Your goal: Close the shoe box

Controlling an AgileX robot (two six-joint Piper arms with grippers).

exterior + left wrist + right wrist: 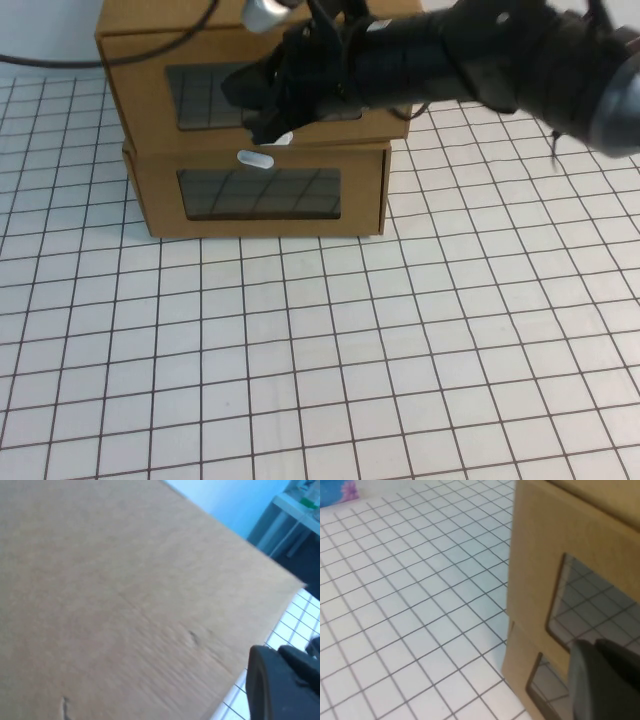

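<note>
The shoe box (140, 90) is the upper of two stacked cardboard boxes; its white tab (281, 138) peeks out below its window (205, 95). My right gripper (258, 110) reaches in from the right, shut, and rests against the box front over the window's right part. The right wrist view shows this box front (540, 555) with my right gripper (605, 680) close to it. My left gripper (280, 685) is shut beside a broad cardboard face (125, 605); I cannot pick it out in the high view.
The lower cardboard box (155, 200) has its white tab (255, 158) above its window and also shows in the right wrist view (517, 665). The white gridded table (350, 350) spreads in front. A black cable runs in front of the upper box's top left corner.
</note>
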